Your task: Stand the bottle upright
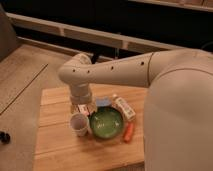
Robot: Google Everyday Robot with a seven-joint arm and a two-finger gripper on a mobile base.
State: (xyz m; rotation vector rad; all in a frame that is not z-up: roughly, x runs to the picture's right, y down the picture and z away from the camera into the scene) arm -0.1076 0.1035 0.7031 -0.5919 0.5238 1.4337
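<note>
Pale wooden plank table [60, 145] fills the lower part of the camera view, with a dim floor and a long dark ledge behind it. A round green bowl [106, 134] sits near the middle of the tabletop, and everything else is placed around it.

The small whitish-cream bottle with a yellowish-green label [124, 108] lies on its side just beyond the bowl's far right edge, close to the rim. It is angled, with its narrower end pointing away from the bowl. It is not upright, so the task's one result has not been reached.

The robot's thick white arm [125, 70] comes in from the right, passes above the bowl and turns down on the bowl's far left side. There the two-finger gripper [86, 106] hangs well above the table, near the bowl's left rim and well apart from the bottle. Its jaws stand wide. I see no grip on the bottle.

A round white cup [75, 125] stands just left of the bowl, below the gripper. A small whitish pack with red markings [81, 109] shows at the gripper. A small blue object [103, 102] lies behind the bowl, and an orange carrot-shaped piece [129, 131] lies at its right.

By my judgement the whole job is ahead: cross to the bowl's far right, take the bottle, tip it up and let go.
</note>
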